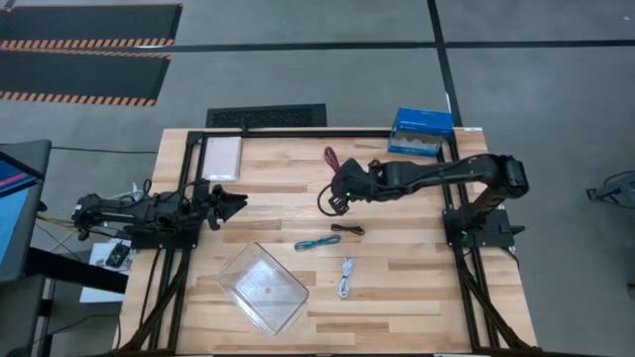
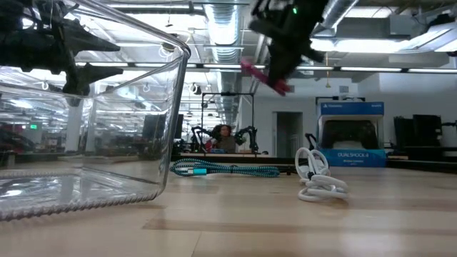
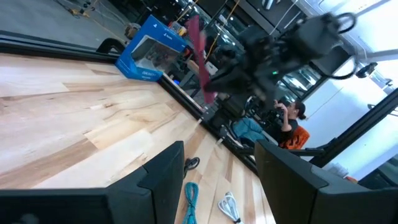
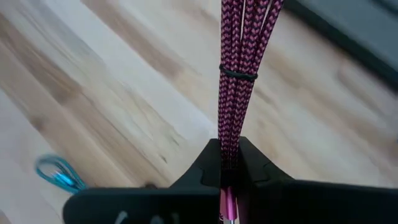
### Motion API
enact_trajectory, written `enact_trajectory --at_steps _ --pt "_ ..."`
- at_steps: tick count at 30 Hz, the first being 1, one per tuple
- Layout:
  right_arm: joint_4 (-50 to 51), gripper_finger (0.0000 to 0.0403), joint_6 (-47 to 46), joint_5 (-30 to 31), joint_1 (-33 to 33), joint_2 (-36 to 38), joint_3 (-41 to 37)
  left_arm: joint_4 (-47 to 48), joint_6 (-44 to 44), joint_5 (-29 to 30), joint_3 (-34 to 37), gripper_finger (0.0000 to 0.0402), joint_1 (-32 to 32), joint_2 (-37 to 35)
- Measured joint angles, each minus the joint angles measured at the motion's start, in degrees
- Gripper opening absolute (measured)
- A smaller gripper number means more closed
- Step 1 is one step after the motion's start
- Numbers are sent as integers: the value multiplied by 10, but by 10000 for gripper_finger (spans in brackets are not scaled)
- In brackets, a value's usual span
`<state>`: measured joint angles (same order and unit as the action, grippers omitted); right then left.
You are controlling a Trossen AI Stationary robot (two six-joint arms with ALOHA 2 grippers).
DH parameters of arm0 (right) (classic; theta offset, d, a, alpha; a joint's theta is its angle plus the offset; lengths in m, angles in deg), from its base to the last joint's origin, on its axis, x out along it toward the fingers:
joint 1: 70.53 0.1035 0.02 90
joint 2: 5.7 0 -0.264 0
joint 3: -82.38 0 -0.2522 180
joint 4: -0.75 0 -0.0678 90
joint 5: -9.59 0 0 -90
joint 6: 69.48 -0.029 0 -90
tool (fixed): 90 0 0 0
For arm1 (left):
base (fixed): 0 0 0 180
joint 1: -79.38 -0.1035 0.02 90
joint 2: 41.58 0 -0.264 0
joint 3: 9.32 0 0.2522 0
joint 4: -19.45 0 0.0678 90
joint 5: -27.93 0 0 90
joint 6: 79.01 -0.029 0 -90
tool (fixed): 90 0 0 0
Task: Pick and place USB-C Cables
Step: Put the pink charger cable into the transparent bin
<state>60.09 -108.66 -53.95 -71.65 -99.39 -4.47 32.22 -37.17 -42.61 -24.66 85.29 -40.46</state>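
My right gripper [image 1: 342, 186] hovers over the table's middle, nearer the far edge, shut on the magenta-pink cable [image 1: 330, 159], a bundle bound by a thin black tie. The low view shows this cable [image 2: 264, 77] in the air under the gripper [image 2: 285, 43]. The teal cable [image 1: 317, 243], the dark cable [image 1: 347, 229] and the white cable [image 1: 345, 278] lie flat on the wood. The clear tray [image 1: 263, 288] stands near the near edge. My left gripper [image 1: 236, 202] waits open at the table's left side, touching nothing. My right gripper pinches the magenta-pink cable bundle between its two fingers [image 4: 208, 163], at one end of the bundle [image 4: 229, 140], with a connector showing between the fingers. The fingers lie along the bundle. The bundle is lifted clear of the table and sticks out straight beyond the fingertips.
A blue box [image 1: 422, 131] stands at the far right edge and a pale flat pad [image 1: 221, 157] lies at the far left. Bare wood stretches between the cables and the tray [image 2: 86, 128]. A person sits in the room beyond the table [image 3: 289, 124].
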Motion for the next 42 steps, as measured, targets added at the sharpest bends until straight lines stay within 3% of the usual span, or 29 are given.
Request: enact_trajectory --at_steps 4,12,20,28,42 --pt "-45 19 39 38 23 0 31 0 0 0 0 185 0 0" --pt "-187 19 111 33 60 0 47 0 0 0 0 185 0 0" --pt "-314 20 172 -49 107 -2 47 0 0 3 0 185 0 0" --pt "-352 20 96 -99 140 -2 47 0 0 5 0 185 0 0" --pt "-360 20 -3 -101 197 -49 47 0 9 7 0 185 0 0"
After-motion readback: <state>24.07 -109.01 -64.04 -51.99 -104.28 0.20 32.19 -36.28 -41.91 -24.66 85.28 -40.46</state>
